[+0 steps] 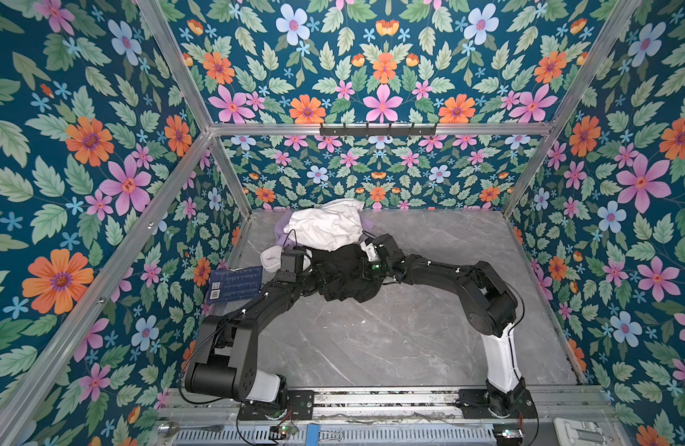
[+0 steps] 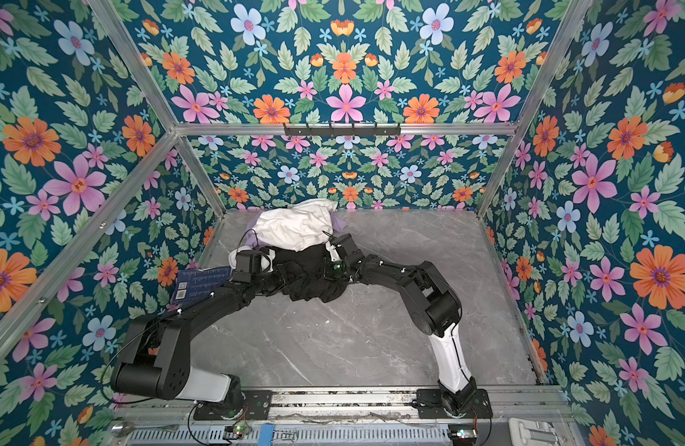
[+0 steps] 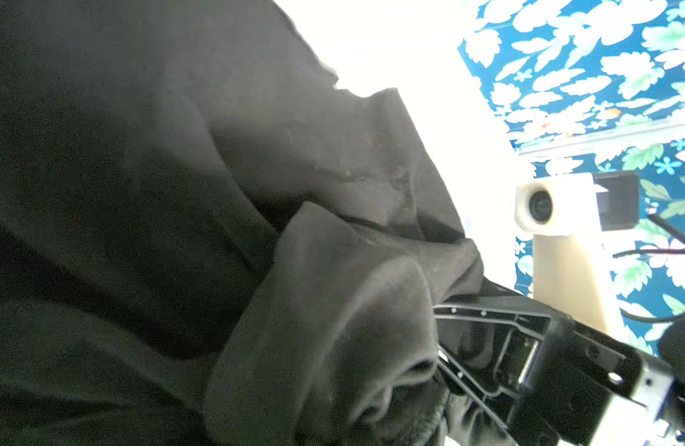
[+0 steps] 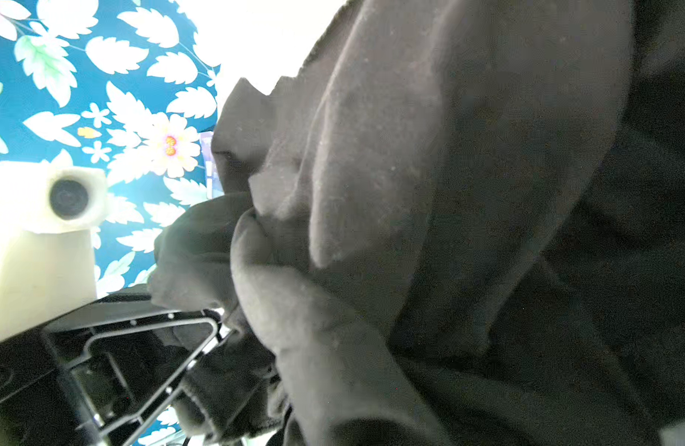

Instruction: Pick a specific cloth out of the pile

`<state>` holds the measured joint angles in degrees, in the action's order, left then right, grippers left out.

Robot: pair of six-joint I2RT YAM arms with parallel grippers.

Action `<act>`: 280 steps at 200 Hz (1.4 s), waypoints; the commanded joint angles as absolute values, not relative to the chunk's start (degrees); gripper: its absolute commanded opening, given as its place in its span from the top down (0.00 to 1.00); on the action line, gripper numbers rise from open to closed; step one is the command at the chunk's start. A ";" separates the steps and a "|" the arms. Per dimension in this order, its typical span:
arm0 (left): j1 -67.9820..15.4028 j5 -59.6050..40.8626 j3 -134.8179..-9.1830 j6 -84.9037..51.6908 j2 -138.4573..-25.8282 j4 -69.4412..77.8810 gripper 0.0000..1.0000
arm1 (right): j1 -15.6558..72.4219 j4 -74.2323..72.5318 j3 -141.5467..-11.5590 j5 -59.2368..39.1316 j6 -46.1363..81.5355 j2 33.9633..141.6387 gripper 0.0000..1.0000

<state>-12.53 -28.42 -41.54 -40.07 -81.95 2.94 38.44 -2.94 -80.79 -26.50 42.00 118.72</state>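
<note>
- The fingers of the left gripper point(image 4: 217, 328), seen in the right wrist view, are standing close together. They are pinching a bunched fold of the plain black soft fabric cloth point(image 4: 449, 231), and their tips are disappearing into the fabric.
- The fingers of the right gripper point(image 3: 437, 332), seen in the left wrist view, are also standing narrow. They are gripping a thick rolled fold of the same cloth point(image 3: 178, 193).
- The cloth is filling most of both wrist views with deep, dark creases.
- In both top views the cloth point(image 1: 345, 287) point(image 2: 314, 289) is sitting crumpled between the two grippers, which are facing each other from left and right.
- The far edge of the cloth is going under the crumpled white fabric garment point(image 1: 329, 224), and its near part is spreading toward the grey marble-pattern tabletop point(image 1: 372, 347). I cannot tell if the cloth is being lifted from the surface.
- The pile point(image 1: 317, 239) is sitting at the far side of the tabletop, close to the flowered back wall point(image 1: 372, 181) and a little left of the middle.
- A pale lavender soft garment point(image 1: 281, 231) is showing out from under the white garment.
- The black left arm point(image 1: 256, 305) and the black right arm point(image 1: 449, 270) are reaching in from the near rail, both bent at the elbow.
- A dark blue printed card point(image 1: 236, 284) is leaning at the left wall, just beside the left arm.
</note>
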 commanded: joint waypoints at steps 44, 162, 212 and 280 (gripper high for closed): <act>-15.54 -26.76 -43.75 -39.04 -76.11 -3.04 1.00 | 38.92 -7.27 -75.27 -26.10 41.11 111.21 1.00; -18.75 -23.31 -57.48 -37.15 -69.03 -13.99 1.00 | 40.69 -1.97 -77.84 -23.58 34.10 98.80 1.00; -18.68 -21.05 -65.56 -34.61 -67.94 -18.73 1.00 | 40.69 2.02 -83.11 -21.80 31.66 96.26 1.00; -17.53 -13.12 -76.01 -29.47 -71.70 -19.05 1.00 | 40.65 6.30 -94.71 -19.89 28.43 100.85 1.00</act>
<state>-18.20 -16.38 -73.12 -32.45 -70.37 -20.21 40.64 6.20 -91.72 -21.23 31.07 99.92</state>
